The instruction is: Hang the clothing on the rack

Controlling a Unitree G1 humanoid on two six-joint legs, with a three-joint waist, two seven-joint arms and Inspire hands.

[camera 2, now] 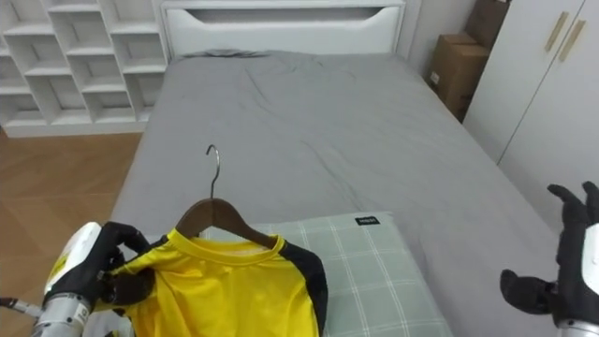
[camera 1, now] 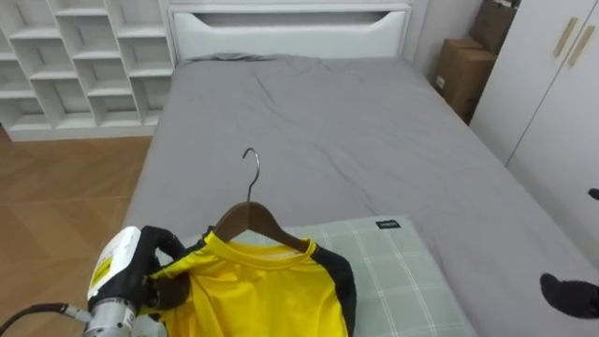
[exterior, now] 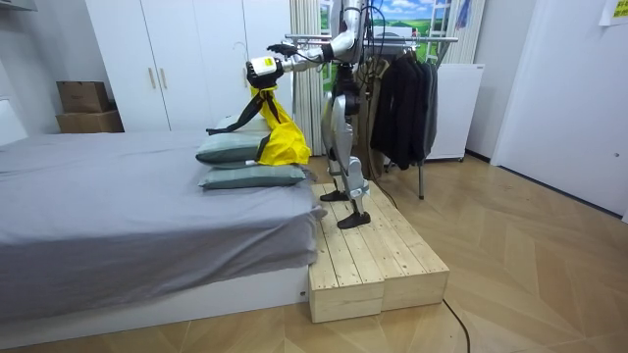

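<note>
A yellow shirt (camera 1: pixel 267 295) with black sleeves hangs on a wooden hanger (camera 1: pixel 253 221) whose metal hook (camera 1: pixel 251 165) points up. My left hand (camera 1: pixel 145 271) is shut on the hanger's left end and the shirt's shoulder, holding it over a green checked pillow (camera 1: pixel 398 271). At the lower right my right hand (camera 2: pixel 562 276) hovers open with fingers spread, apart from the shirt. In the room view I stand on a wooden platform (exterior: pixel 368 260) at the bed's end, and the shirt (exterior: pixel 280 137) dangles from my raised left hand (exterior: pixel 263 70).
The grey bed (camera 1: pixel 328 122) stretches ahead to a white headboard (camera 1: pixel 290 23). White shelves (camera 1: pixel 75 56) stand at the left; cardboard boxes (camera 1: pixel 463 70) and a white wardrobe (camera 1: pixel 552 84) at the right. A clothes rack (exterior: pixel 412 93) with dark garments stands behind me.
</note>
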